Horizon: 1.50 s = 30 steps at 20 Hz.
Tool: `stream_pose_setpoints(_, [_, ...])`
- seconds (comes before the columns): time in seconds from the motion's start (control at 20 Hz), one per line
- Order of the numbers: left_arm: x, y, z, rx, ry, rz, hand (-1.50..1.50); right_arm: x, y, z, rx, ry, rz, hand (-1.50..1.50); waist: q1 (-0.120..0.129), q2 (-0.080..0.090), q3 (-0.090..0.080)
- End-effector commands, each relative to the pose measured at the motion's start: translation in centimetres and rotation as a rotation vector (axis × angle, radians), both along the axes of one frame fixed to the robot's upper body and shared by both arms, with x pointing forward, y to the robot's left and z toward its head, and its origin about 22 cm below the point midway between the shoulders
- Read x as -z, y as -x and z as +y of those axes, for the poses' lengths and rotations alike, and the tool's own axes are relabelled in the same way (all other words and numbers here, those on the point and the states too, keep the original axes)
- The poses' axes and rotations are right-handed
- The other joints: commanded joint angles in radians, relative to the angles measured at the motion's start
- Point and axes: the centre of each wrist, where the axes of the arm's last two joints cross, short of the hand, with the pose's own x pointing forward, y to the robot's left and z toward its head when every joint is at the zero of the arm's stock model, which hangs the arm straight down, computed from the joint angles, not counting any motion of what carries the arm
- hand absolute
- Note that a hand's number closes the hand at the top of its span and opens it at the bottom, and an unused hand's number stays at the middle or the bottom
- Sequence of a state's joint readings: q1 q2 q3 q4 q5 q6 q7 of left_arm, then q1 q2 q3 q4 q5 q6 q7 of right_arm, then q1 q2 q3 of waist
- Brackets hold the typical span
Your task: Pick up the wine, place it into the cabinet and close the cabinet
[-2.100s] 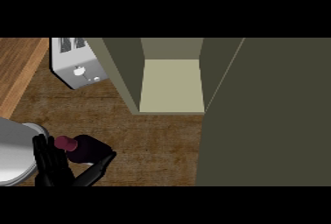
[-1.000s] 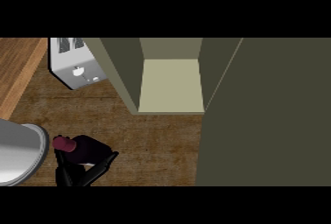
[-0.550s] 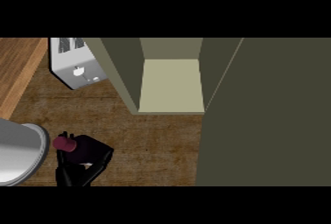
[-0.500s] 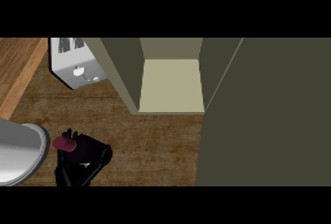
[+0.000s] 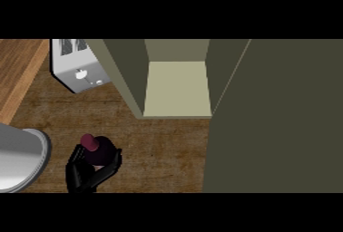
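Head view: dark maroon wine bottle [image 5: 92,149] at seven o'clock on the wooden counter [image 5: 167,140], upright, neck toward camera. Black hand [image 5: 90,170] (which arm, untellable) curls its fingers round it from below. Open olive cabinet [image 5: 178,88] lies toward one o'clock across bare counter; white toaster [image 5: 77,68] stands at eleven.

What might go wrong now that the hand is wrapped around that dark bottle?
The hand curls round the wine bottle low on the counter, well away from the open cabinet. On the way, the bottle could clip the cabinet's left wall or the toaster. The fingers hide much of the bottle, so slipping is hard to rule out.
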State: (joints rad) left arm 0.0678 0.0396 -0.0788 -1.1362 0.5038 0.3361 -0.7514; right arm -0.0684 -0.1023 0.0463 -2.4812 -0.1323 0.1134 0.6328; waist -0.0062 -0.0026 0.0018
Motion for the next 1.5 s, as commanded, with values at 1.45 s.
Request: stream_pose_setpoints(1.45, [-14.7, -2.1, -0.2, 0.554, -0.15, -0.24, 1.5, -0.7, 1.3, -0.2, -0.055, -0.08, -0.034, -1.5, 0.004, 0.0, -0.001])
